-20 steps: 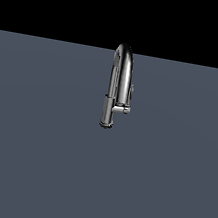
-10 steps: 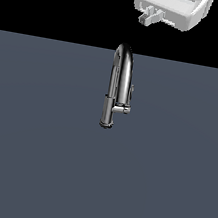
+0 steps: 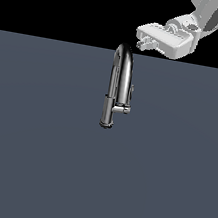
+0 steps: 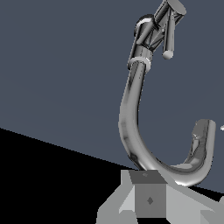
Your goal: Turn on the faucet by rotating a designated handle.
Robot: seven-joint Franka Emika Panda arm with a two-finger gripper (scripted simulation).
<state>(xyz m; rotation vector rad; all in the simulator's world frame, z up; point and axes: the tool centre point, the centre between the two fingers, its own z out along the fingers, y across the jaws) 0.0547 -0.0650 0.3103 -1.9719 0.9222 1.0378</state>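
The faucet (image 3: pixel 119 85) stands a little above the middle of the exterior frame on the flat slate-grey surface (image 3: pixel 29 168), its chrome arch reaching up to the line where grey meets black. Its thick spray head (image 3: pixel 107 112) hangs down on the exterior view's right side of the arch. The handle (image 3: pixel 131 91), a thin lever, sits on the right side of the body, hard to make out from here. In the wrist view it shows better: a slim rod (image 4: pixel 169 39) angling off the stub near the upper right of that frame.

The gripper (image 3: pixel 141 42) hovers in the upper right of the exterior frame, just beside the top of the arch and clear of it. Its fingers look close together with nothing between them, though how far apart they are I cannot tell.
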